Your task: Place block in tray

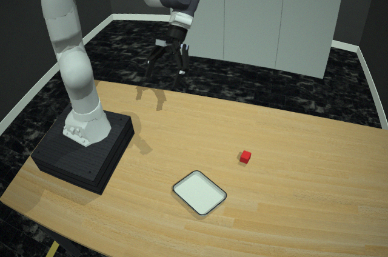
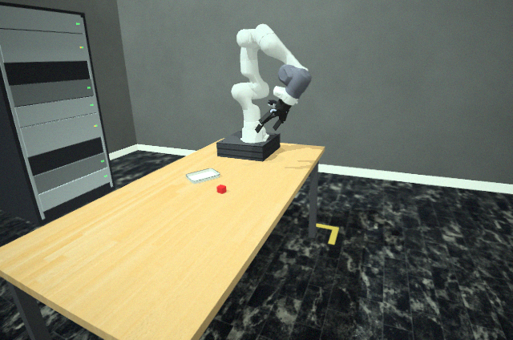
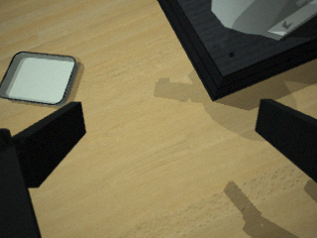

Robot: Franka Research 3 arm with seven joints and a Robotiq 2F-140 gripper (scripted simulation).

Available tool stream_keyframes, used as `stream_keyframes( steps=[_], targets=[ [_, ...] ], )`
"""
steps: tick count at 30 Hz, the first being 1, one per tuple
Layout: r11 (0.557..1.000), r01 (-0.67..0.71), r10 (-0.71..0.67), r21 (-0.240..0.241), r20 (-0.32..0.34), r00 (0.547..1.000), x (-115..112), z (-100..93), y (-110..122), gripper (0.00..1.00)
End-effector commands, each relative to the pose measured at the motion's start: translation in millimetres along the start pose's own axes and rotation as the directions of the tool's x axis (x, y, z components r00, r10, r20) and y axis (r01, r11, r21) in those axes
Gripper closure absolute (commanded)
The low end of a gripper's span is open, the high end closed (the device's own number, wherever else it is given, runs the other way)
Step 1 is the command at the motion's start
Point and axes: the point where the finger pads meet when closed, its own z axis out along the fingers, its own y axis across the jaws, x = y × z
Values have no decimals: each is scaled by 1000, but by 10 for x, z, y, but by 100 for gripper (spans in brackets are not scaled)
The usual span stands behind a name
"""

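Note:
A small red block (image 1: 245,156) lies on the wooden table, to the right of and a little behind the white tray (image 1: 199,193). The tray is shallow, dark-rimmed and empty. Both also show in the exterior view, the block (image 2: 221,188) and the tray (image 2: 202,175). My gripper (image 1: 164,75) hangs high above the far edge of the table, near the arm's base, far from the block. Its fingers are wide open with nothing between them. In the wrist view the open gripper (image 3: 170,126) frames bare table, with the tray (image 3: 40,78) at the upper left; the block is out of that view.
The arm's black base plate (image 1: 83,152) sits on the table's left end and fills the top right of the wrist view (image 3: 243,45). A grey cabinet (image 1: 256,13) stands behind the table. A server rack (image 2: 50,108) stands on the floor to one side.

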Motion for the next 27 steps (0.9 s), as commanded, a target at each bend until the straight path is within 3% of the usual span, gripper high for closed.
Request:
stream_keyframes(
  steps=[1, 2, 3, 6, 8, 9, 10, 12, 13, 15, 17, 19, 20, 21, 23, 27],
  targets=[
    [1000, 0, 0, 0, 0, 1000, 0, -1, 0, 0],
    [1000, 0, 0, 0, 0, 1000, 0, -1, 0, 0],
    [1000, 1, -1, -2, 2, 1000, -7, 0, -3, 58],
    [996, 54, -49, -69, 72, 996, -306, 40, -176, 58],
    [981, 131, -100, -142, 209, 973, -684, 103, -514, 58],
    [976, 152, -105, -154, 274, 956, -726, 127, -640, 58],
    [973, 166, -114, -161, 294, 949, -808, 152, -730, 58],
    [972, 170, -116, -162, 298, 948, -982, 186, -887, 58],
    [971, 172, -103, -164, 361, 927, -983, 246, -1100, 58],
    [967, 197, -121, -162, 386, 915, -1159, 283, -1260, 58],
    [970, 187, -102, -153, 442, 891, -1204, 390, -1569, 58],
    [970, 187, -102, -153, 442, 891, -1204, 390, -1569, 58],
    [966, 214, -125, -143, 468, 875, -1403, 429, -1776, 58],
    [974, 192, -103, -124, 510, 854, -1317, 545, -2002, 58],
    [970, 216, -126, -110, 533, 837, -1463, 586, -2198, 58],
    [982, 182, -118, -47, 598, 793, -1414, 873, -2782, 58]
  ],
)
